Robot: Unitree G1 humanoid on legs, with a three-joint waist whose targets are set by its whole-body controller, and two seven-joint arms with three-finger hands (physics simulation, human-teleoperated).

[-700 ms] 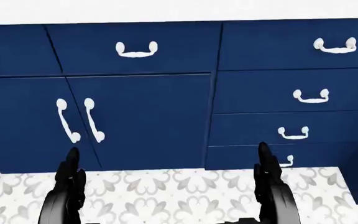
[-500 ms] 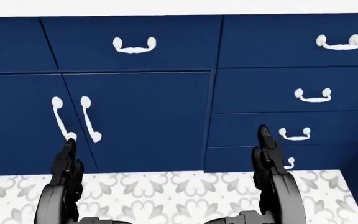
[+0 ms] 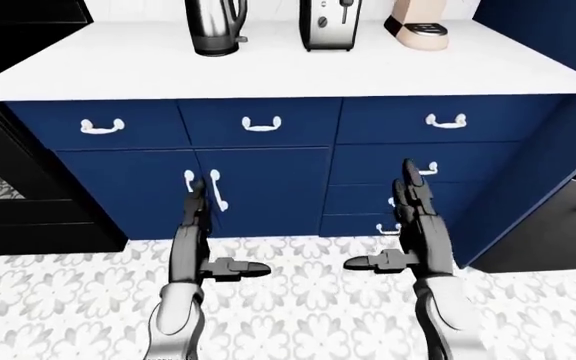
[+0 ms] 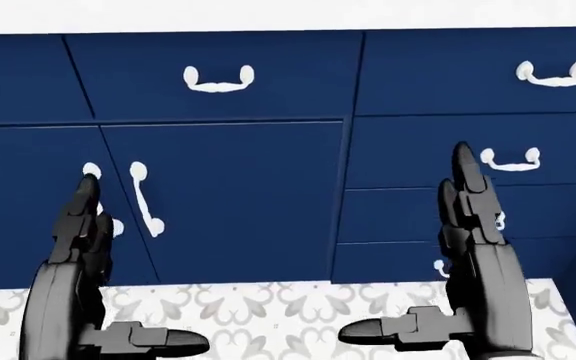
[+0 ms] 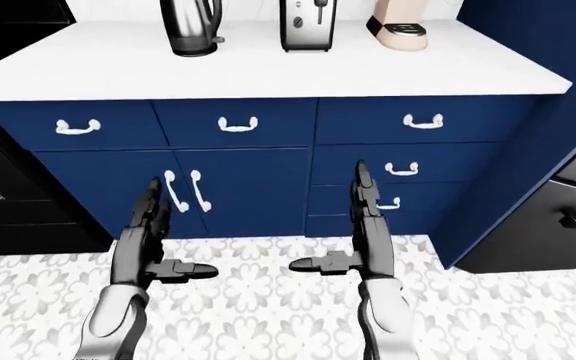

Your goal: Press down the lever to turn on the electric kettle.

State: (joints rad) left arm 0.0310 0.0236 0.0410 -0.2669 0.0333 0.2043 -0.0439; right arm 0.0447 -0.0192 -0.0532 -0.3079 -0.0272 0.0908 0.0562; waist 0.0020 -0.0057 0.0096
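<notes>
The steel electric kettle point(image 3: 213, 26) stands on the white counter point(image 3: 268, 71) near the top left of the left-eye view. Its top is cut off by the frame, and I cannot make out the lever. Both hands hang well below the counter, before the navy cabinet doors. My left hand point(image 3: 206, 232) is open, fingers straight up and thumb pointing right. My right hand point(image 3: 393, 217) is open too, fingers up and thumb pointing left. Neither touches anything. The head view shows only the hands point(image 4: 83, 255) point(image 4: 468, 247) against the cabinets.
A toaster point(image 3: 328, 22) and a pink appliance point(image 3: 418, 26) stand to the right of the kettle. A black oven point(image 3: 18, 187) flanks the cabinets on the left, a dark appliance point(image 3: 568, 225) on the right. Below is patterned tile floor point(image 3: 298, 300).
Both hands have risen in the head view, and their thumbs now show at the bottom. The cabinets have barely shifted.
</notes>
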